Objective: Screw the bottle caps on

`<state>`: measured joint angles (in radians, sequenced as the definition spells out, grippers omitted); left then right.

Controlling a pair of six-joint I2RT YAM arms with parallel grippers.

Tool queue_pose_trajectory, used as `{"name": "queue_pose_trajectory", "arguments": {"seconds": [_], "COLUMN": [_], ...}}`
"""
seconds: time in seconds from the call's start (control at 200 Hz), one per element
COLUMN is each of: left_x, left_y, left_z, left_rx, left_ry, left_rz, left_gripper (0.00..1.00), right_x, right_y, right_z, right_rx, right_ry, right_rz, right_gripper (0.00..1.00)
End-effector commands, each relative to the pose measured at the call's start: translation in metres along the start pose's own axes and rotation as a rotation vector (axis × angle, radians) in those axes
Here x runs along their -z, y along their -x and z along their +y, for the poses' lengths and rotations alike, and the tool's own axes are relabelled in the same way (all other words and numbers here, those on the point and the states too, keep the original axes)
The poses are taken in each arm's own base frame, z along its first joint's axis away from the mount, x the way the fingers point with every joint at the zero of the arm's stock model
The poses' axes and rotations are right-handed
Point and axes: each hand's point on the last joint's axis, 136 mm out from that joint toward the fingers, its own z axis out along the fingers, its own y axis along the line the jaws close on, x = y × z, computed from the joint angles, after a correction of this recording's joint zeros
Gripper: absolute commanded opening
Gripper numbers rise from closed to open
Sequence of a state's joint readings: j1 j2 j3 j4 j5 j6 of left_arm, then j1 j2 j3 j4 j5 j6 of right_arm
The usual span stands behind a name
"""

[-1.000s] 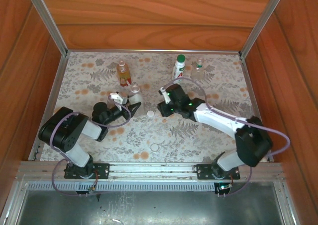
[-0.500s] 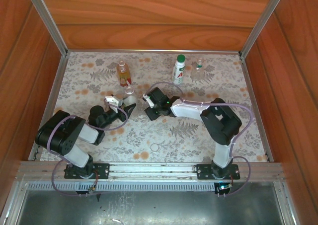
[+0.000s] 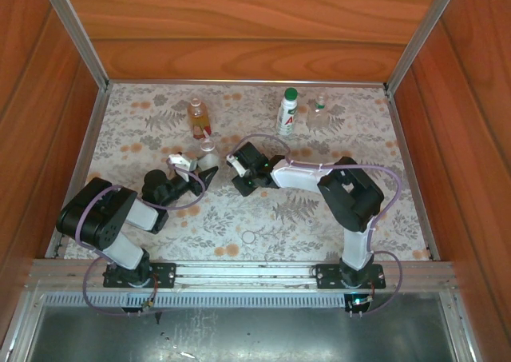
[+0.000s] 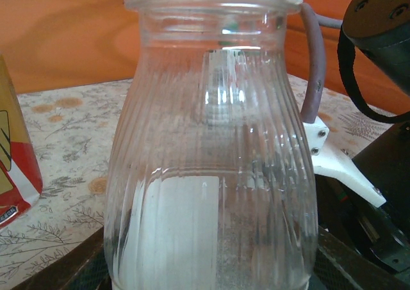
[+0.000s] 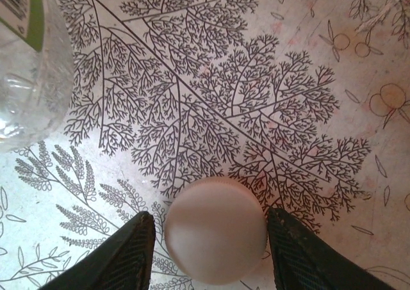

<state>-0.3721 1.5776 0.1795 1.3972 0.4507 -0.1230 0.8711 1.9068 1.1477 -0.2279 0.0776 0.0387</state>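
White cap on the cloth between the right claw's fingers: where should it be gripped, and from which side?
I'd pinch the white cap across its round side wall, coming straight down from above. It lies flat on the tablecloth, closed top up, so only the rim gives opposing faces.

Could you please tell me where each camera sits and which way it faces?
Top external: above and behind the bases, looking down on the table; left arm and right arm show.
Left wrist: low, facing level at the clear bottle between its fingers.
Right wrist: facing straight down at a white cap between its fingers.
Shared: the clear bottle also shows from the top.
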Motion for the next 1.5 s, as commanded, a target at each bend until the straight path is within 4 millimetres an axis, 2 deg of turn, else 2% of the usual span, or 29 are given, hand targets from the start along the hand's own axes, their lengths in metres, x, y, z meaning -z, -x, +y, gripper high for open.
{"name": "queue_pose_trajectory", "arguments": {"seconds": [0.0,0.215,0.565,0.834,1.049,1.069,1.269,1.384,1.494], "left_x": [0.001,0.0,-0.002,-0.022,-0.047,-0.049,-0.077,-0.093,-0.106], "left_y": [0.008,0.008,0.007,0.007,0.008,0.007,0.002,-0.006,-0.015], "left_z": [-0.001,-0.002,-0.004,-0.031,-0.052,-0.055,-0.079,-0.09,-0.097], "left_rx": [-0.027,-0.03,-0.033,-0.053,-0.061,-0.062,-0.077,-0.108,-0.119], "left_ry": [-0.012,-0.019,-0.039,-0.165,-0.253,-0.263,-0.367,-0.416,-0.454], "left_rz": [-0.024,-0.021,-0.015,-0.007,-0.015,-0.013,-0.008,-0.004,0.006], "left_gripper": [0.59,0.59,0.59,0.59,0.59,0.59,0.59,0.59,0.59], "right_x": [-0.006,-0.006,0.005,0.03,0.054,0.065,0.11,0.138,0.162], "right_y": [-0.007,-0.005,0.0,-0.009,-0.033,-0.03,-0.05,-0.052,-0.045], "right_z": [0.003,0.0,-0.003,-0.024,-0.053,-0.056,-0.083,-0.089,-0.088], "right_rx": [0.01,-0.001,-0.02,-0.121,-0.215,-0.224,-0.289,-0.302,-0.312], "right_ry": [0.001,-0.016,-0.035,-0.071,-0.13,-0.135,-0.2,-0.221,-0.212], "right_rz": [0.036,0.036,0.006,-0.022,-0.008,-0.033,-0.034,-0.038,-0.061], "right_gripper": [0.5,0.45,0.44,0.43,0.43,0.43,0.43,0.43,0.43]}}
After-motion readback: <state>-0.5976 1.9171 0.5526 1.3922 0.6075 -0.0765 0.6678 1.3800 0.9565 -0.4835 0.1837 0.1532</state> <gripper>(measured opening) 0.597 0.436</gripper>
